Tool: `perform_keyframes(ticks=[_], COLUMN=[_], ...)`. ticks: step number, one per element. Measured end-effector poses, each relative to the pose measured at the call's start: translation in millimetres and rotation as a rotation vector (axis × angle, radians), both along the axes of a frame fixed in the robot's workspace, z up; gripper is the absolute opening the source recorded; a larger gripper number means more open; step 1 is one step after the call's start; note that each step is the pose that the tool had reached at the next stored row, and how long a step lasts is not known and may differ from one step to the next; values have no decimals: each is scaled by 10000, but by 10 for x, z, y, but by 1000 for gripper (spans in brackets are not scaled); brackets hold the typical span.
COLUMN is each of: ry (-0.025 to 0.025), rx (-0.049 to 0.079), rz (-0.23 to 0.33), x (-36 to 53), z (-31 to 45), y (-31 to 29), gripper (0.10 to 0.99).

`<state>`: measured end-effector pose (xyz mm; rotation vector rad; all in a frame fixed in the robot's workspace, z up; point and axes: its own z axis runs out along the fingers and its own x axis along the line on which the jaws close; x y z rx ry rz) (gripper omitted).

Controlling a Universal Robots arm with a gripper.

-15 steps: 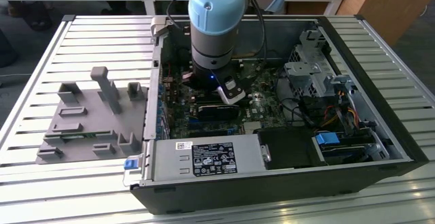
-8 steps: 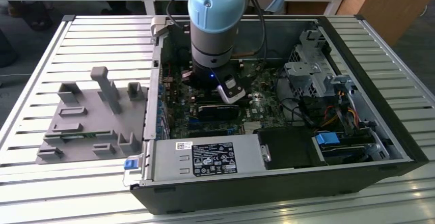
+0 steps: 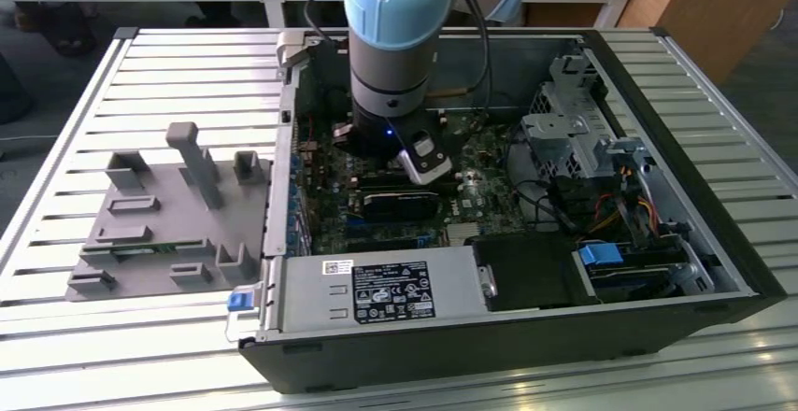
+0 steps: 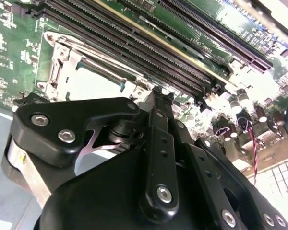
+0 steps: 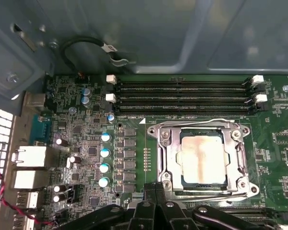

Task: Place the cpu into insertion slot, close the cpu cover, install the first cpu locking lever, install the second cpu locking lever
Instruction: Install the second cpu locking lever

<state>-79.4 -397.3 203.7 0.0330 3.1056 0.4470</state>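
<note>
The cpu [image 5: 202,158] is a pale silver square with brownish smears, lying flat in the insertion slot [image 5: 201,184] on the green board. The silvery cpu cover [image 5: 237,151] lies down around it, its window framing the chip. Thin wire levers [image 5: 197,122] run along the frame's edges. My gripper [image 5: 155,188] hovers just beside the socket's edge, its black fingers [image 5: 149,190] pressed together and holding nothing. In the second wrist view the cpu [image 4: 93,84] and cover [image 4: 62,57] lie just past the gripper [image 4: 158,96]. In the exterior view the gripper [image 3: 424,170] hangs inside the open computer case.
Black memory slots [image 5: 182,96] run beside the socket, and capacitors [image 5: 104,152] stand on its other side. A long black card [image 3: 399,204], a power supply [image 3: 380,290] and a drive cage [image 3: 574,140] crowd the case. A grey fixture [image 3: 163,215] sits on the slatted table.
</note>
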Motion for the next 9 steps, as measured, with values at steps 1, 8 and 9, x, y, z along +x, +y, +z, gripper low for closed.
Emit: perform_keyframes(ticks=[1, 8, 9], ry=[0, 0, 0], rx=[1, 13, 13], rz=[0, 0, 1], x=[0, 1, 1], z=[21, 117, 128], y=[0, 0, 0], gripper=[106, 106, 106])
